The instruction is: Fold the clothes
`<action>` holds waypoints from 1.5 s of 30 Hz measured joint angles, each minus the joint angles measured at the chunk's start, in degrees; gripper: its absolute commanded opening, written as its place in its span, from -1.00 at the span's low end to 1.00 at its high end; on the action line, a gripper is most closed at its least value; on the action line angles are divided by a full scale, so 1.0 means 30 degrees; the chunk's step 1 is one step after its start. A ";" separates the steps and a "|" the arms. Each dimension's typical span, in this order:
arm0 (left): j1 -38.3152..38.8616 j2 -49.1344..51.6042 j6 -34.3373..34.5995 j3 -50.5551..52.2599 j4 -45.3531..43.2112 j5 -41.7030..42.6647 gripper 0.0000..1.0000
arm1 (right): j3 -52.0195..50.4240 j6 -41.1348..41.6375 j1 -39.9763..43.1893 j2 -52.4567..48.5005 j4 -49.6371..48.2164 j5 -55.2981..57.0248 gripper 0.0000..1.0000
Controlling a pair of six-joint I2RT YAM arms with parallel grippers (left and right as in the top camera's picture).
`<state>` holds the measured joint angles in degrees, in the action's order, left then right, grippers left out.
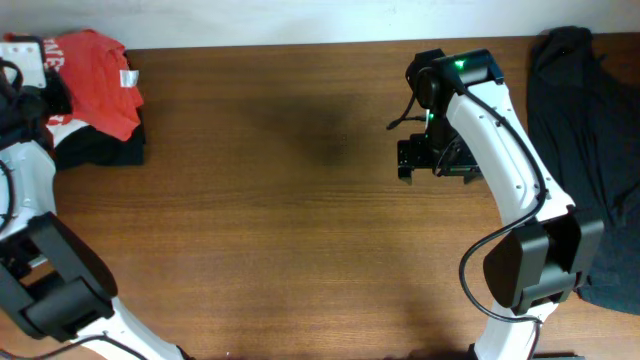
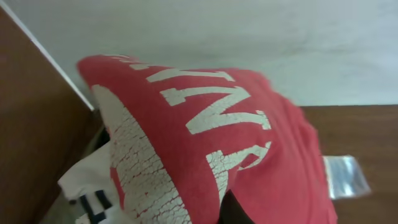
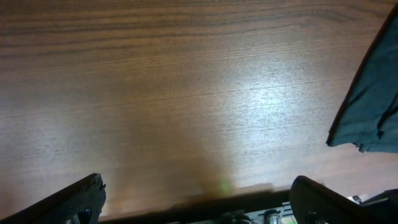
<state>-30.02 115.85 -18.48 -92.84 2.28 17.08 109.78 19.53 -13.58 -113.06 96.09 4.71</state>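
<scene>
Warm light, glare on table (image 3: 261, 106), L-wrist view blurry

Looks like a robotics lab: plain wood-grain bench (image 1: 280, 200), white wall (image 1: 300, 20) behind, left arm (image 1: 22, 190) and right arm (image 1: 500, 140) at its near edge, clothes (image 1: 95, 70) heaped in a corner.

Right gripper (image 3: 199, 198) splayed wide; left arm (image 1: 22, 185) far-left

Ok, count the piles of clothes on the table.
2. One, topped by the red shirt, in the far left corner; a dark pile along the right edge. Garments underneath may be hidden.
</scene>
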 measured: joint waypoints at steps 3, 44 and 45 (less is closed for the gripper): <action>-0.1260 0.2535 0.0000 -0.0095 -0.1129 -0.1195 -0.56 | 0.0000 0.0044 0.0000 0.0000 0.0248 0.0000 0.97; 1.2327 -0.7227 1.0018 -0.0729 1.5103 0.0707 0.98 | -0.3942 0.4058 -0.3592 2.3766 0.0291 0.1683 0.97; 1.2327 -0.7227 1.0018 -0.0729 1.5089 0.0699 0.98 | -0.3949 0.4073 -0.2477 2.3831 0.0291 0.1712 0.97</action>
<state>6.96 94.17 11.57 -95.02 47.55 19.18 97.93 31.75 -21.02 -41.56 96.97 9.85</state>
